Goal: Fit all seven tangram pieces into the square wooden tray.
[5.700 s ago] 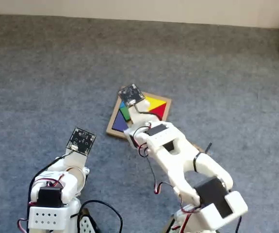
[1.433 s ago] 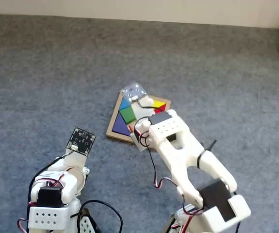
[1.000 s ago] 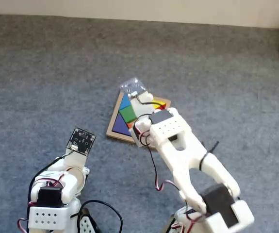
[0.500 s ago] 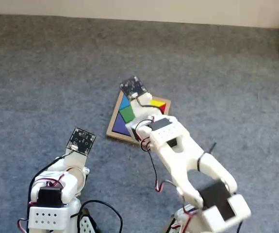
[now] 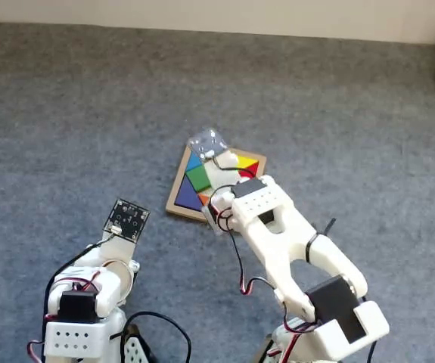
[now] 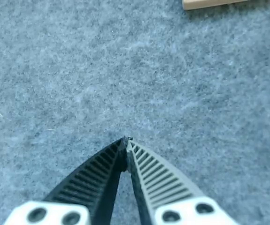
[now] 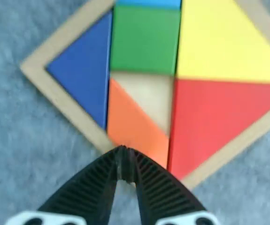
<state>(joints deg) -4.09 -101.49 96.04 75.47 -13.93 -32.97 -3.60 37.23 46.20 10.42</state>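
The grey worktop [image 5: 338, 113] carries the tray [image 7: 62, 97], which holds yellow [image 7: 224, 42], red [image 7: 219, 117], blue [image 7: 85, 79], green [image 7: 144, 40] and orange [image 7: 135, 126] pieces. A triangle of wood [image 7: 149, 98] shows between green and orange. The right tool [image 7: 124, 164], pressed together, sits at the rim beside orange. The left tool [image 6: 126, 143], pressed together, hangs over the worktop, well apart from the tray.

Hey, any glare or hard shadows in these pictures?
High view: the circuit board on the right wrist catches a pale sheen; the carpet has no hard shadows. Right wrist view: even light over the tray and right end effector, no glare. Left wrist view: evenly lit carpet around the left end effector.
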